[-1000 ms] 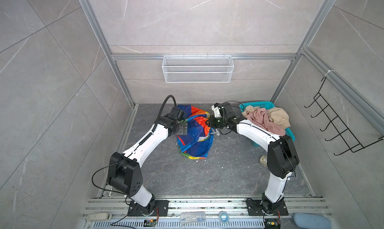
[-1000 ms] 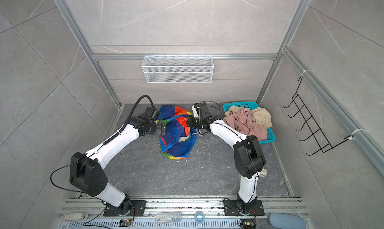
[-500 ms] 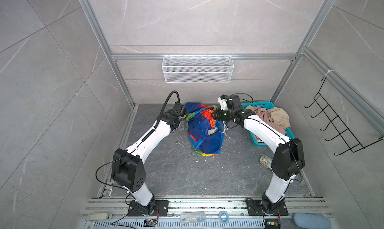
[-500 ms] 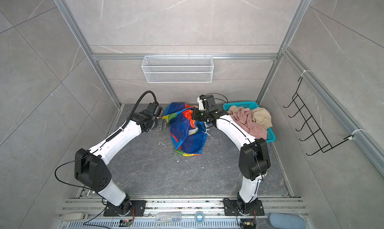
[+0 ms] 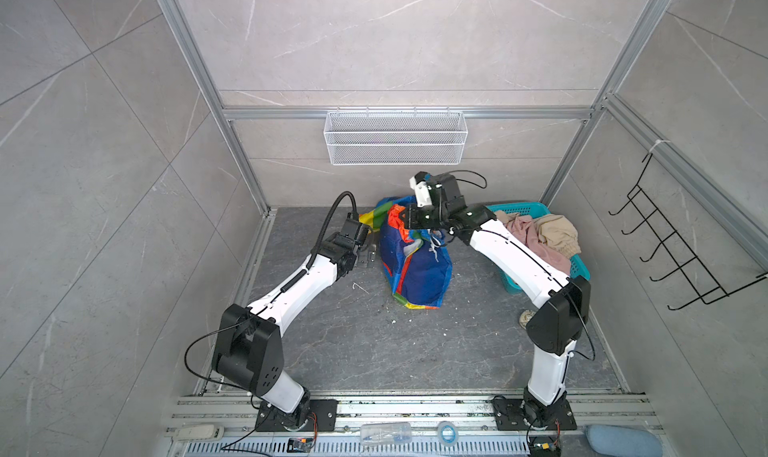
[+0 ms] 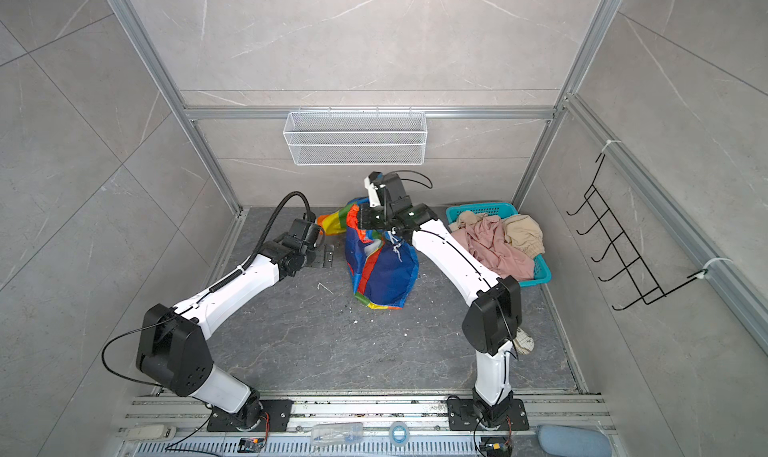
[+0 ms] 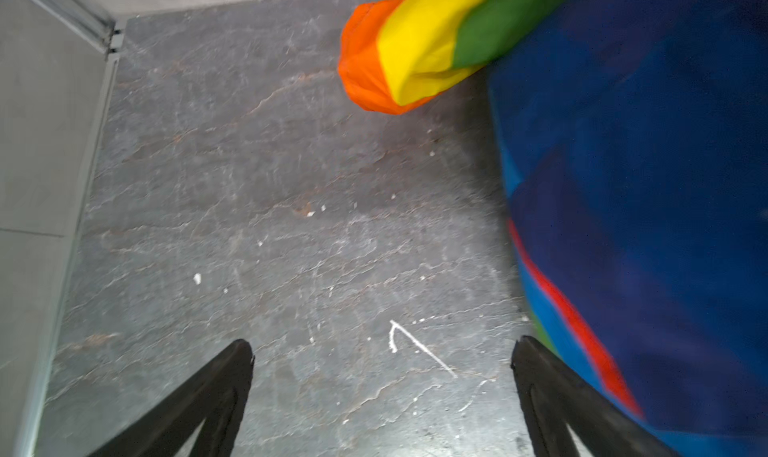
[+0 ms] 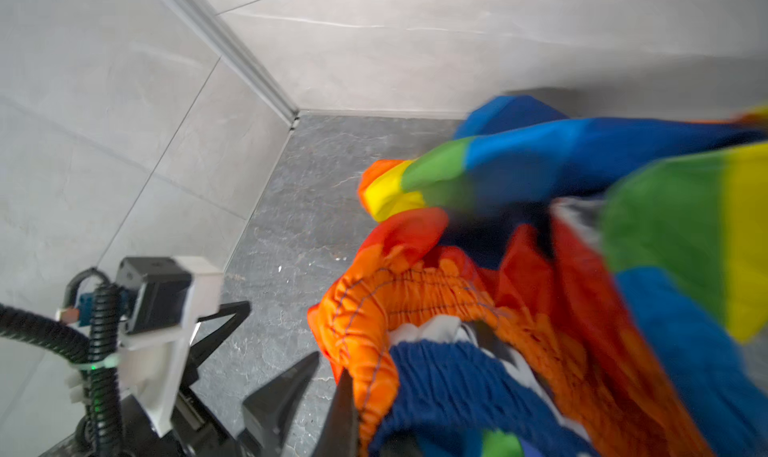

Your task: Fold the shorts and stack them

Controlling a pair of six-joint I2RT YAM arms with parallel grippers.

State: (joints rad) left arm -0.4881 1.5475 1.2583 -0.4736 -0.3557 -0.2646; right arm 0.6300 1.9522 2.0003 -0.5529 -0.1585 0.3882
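Near back wall (image 5: 395,60), right fingers (image 8: 343,417) pinch rainbow shorts (image 5: 419,268), arm raised; left fingers (image 7: 224,388) spread, arm low.

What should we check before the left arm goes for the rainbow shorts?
1. Grip of right tool on rainbow shorts waistband: ok, shut on it.
2. State of left tool: ok, open and empty.
3. Gap between left tool and fabric: cannot tell, one finger sits close beside it.
4. Flat lay of rainbow shorts: not ok, bunched and hanging.
5. Both pink shorts and beige shorts in the basket: ok.
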